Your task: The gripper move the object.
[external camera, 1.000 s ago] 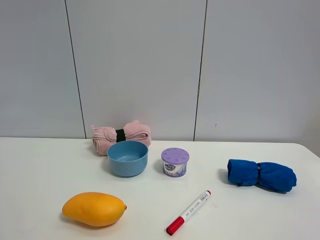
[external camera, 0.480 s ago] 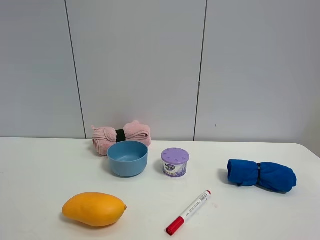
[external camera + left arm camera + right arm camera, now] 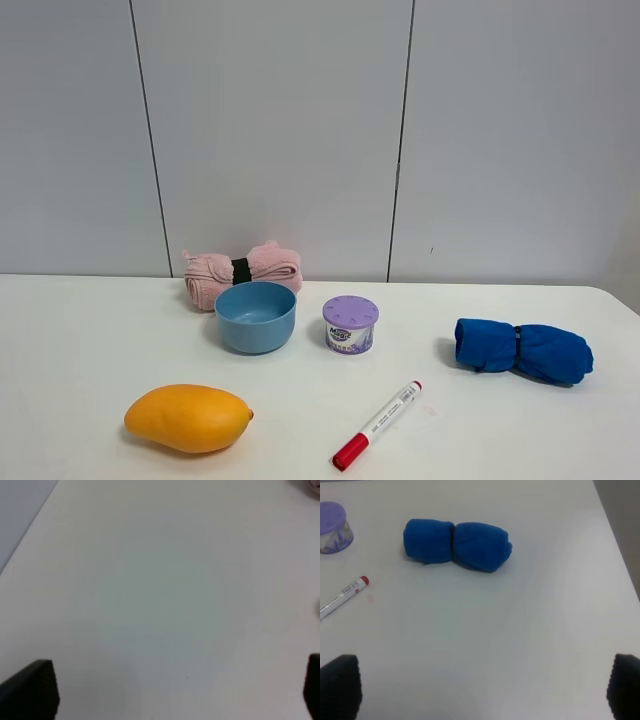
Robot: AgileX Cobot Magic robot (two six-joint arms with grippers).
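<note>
The object, a small round tub with a lilac perforated lid [image 3: 350,324], stands upright on the white table just right of the blue bowl [image 3: 256,316]. It also shows at the edge of the right wrist view [image 3: 333,528]. Neither arm shows in the exterior high view. My left gripper [image 3: 180,692] is open over bare table, with only its black fingertips [image 3: 32,690] in view. My right gripper [image 3: 482,690] is open and empty, well short of the tub, its fingertips [image 3: 340,687] wide apart.
A pink rolled towel [image 3: 242,270] lies behind the bowl. A blue rolled towel [image 3: 522,350] lies at the right, also in the right wrist view [image 3: 456,545]. A mango [image 3: 187,418] and a red-capped marker [image 3: 377,424] lie near the front.
</note>
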